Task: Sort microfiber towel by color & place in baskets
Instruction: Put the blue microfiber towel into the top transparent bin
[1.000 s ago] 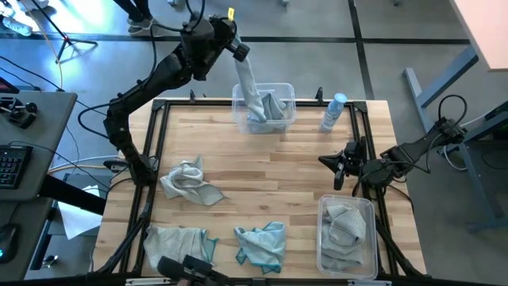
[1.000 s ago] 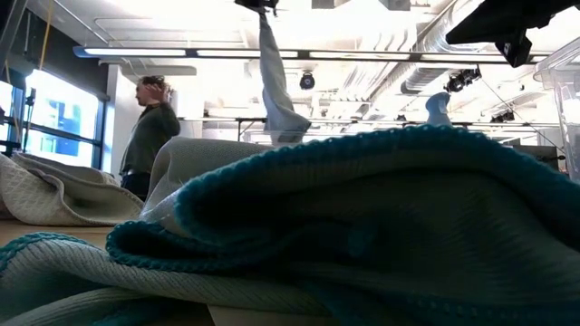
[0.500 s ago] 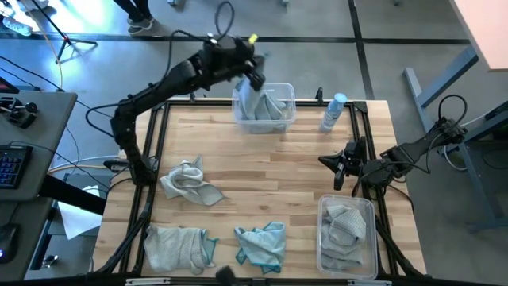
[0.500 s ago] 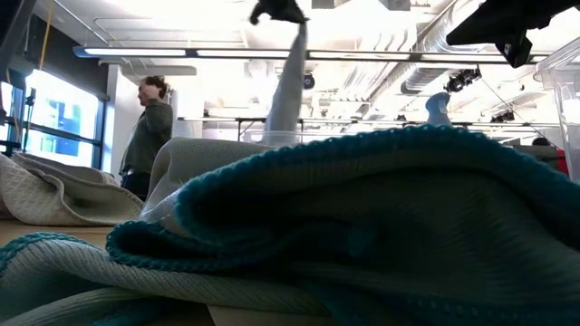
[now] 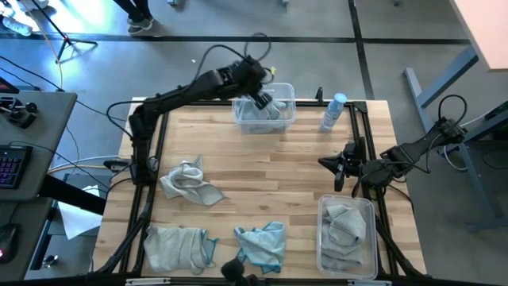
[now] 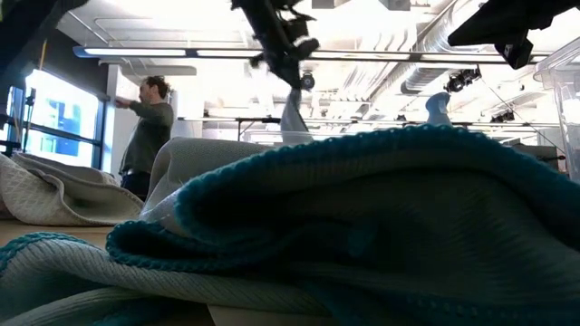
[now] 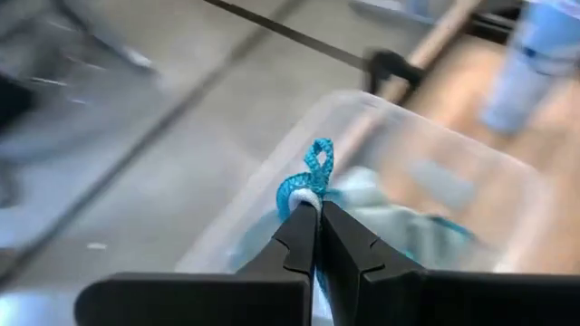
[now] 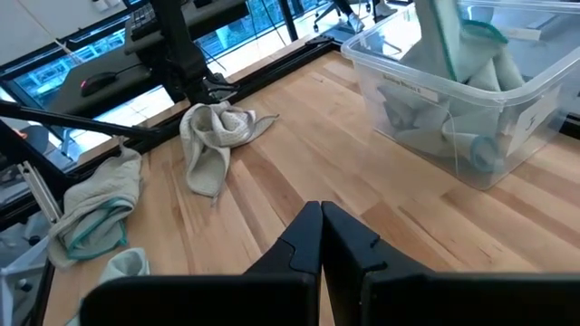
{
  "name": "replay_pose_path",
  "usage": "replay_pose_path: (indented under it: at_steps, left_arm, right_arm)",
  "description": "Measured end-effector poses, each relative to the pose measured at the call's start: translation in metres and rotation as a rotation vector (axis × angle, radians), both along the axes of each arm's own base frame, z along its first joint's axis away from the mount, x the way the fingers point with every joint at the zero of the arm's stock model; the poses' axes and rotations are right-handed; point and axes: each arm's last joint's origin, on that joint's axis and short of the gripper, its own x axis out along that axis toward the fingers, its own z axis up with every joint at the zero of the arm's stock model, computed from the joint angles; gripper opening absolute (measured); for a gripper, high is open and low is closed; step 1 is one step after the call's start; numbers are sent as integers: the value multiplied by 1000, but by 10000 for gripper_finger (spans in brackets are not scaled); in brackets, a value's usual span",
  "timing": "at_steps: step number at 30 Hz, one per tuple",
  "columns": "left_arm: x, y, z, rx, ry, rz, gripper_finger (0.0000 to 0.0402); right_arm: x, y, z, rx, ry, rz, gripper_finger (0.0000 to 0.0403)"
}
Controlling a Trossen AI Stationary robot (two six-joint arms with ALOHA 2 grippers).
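My left gripper hangs over the far clear basket, shut on a pale teal-blue towel that drops into that basket onto other teal cloths. My right gripper waits shut above the table's right side, beside the near-right basket that holds grey towels. On the wood lie a grey towel, a teal-edged towel and a teal towel. My left gripper pinches the teal-blue towel between its two fingers at a corner with darker teal edging, which pokes out past the fingertips. The fingers come from above, slanting down. The towel hangs below them, its lower part inside the far basket.
A white-blue spray bottle stands to the right of the far basket. A black metal frame runs round the table edge. A person stands in the room beyond. Bare wood lies in the table's middle.
My left gripper has come down and toward the table's right, from high beyond the far edge to just over the far basket. The towel, which hung long and straight, has sunk into the basket, with only a short length left hanging. My right arm has kept still.
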Motion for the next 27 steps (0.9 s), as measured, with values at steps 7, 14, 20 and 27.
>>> replay_pose_path:
  at_steps: [7, 14, 20, 27]
  left_arm:
    - [24, 13, -41, -107, -72, 128, 0]
    - [23, 32, -75, -298, -121, 342, 0]
    - [26, 42, -98, -424, -120, 352, 10]
    - [29, 45, -107, -482, -107, 310, 56]
  right_arm:
    - [0, 0, -1, 3, 5, -3, 0]
    - [0, 0, -1, 1, 8, -3, 0]
    - [-1, 0, -1, 16, 3, -10, 0]
    - [-1, 0, -1, 14, 7, -10, 0]
